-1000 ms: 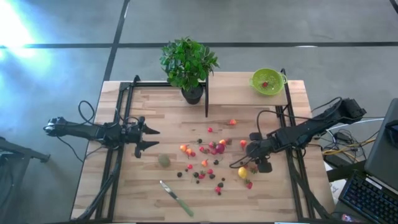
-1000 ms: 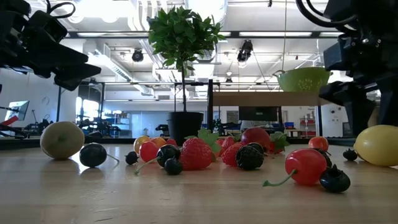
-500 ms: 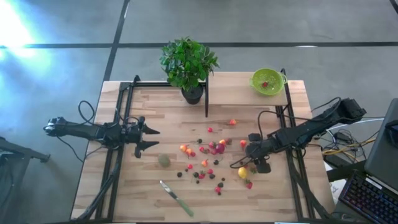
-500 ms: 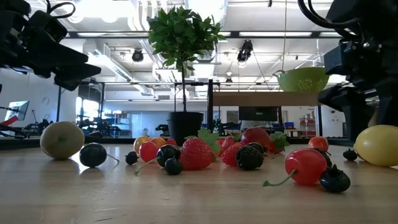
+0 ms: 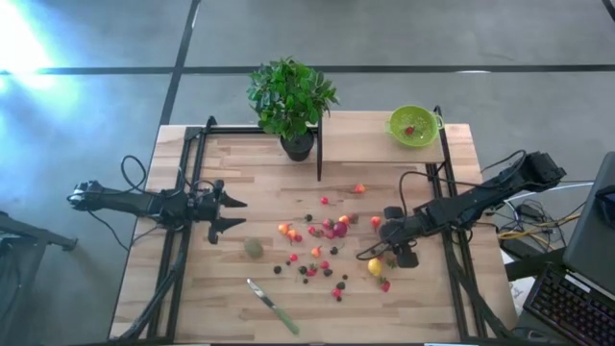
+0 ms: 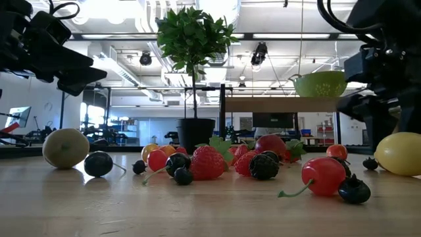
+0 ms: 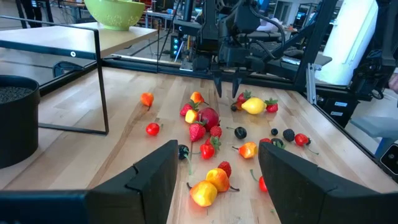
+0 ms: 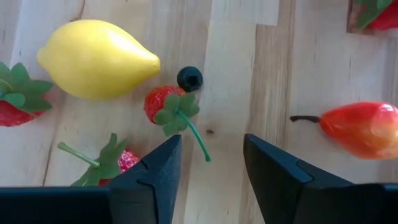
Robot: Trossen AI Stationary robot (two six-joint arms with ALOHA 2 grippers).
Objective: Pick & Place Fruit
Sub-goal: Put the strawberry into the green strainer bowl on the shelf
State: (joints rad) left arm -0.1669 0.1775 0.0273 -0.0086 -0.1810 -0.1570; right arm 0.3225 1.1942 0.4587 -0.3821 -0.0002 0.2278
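Butcher-block table (image 5: 240, 154) crowded with fruit: right gripper (image 8: 208, 163), jaws apart and empty, hangs over a small strawberry (image 8: 163, 104); probably its stem or the neighbouring lemon (image 8: 96, 58) gets nudged.

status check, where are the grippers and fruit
Right gripper open, low over small strawberry beside lemon. Left gripper open, waiting table's left. Nothing blocking.

One desk (image 5: 221, 288) carries one potted plant (image 5: 291, 96), one lime-green bowl (image 5: 413, 126) containing one red fruit (image 5: 410, 130), one green-handled knife (image 5: 272, 306), one lemon (image 5: 375, 266), one dull-green ball (image 5: 253, 248). Small berries: too many to count exactly. Two arms, one pincer each: left pincer (image 5: 231, 213), right pincer (image 5: 382, 248).
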